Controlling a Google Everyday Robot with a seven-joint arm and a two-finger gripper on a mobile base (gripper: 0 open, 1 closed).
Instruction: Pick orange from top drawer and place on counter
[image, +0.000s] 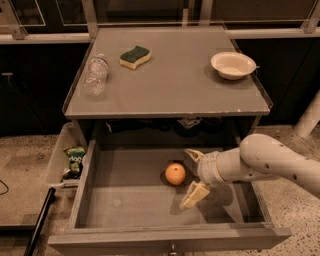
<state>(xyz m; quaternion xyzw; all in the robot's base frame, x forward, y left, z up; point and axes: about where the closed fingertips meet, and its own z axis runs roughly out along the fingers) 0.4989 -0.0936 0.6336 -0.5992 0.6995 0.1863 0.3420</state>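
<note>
The orange (175, 173) lies on the grey bottom of the open top drawer (125, 200), near its middle. My gripper (194, 175) is inside the drawer just right of the orange, open, with one finger (194, 154) behind it and the other finger (195, 194) in front. The orange sits just left of the gap between them, not held. The grey counter (170, 80) is above the drawer.
On the counter lie a clear plastic bottle (96, 74) at the left, a green and yellow sponge (135, 56) and a white bowl (233, 65) at the right. A clear bin (62, 160) with a green snack bag (75, 159) hangs left of the drawer.
</note>
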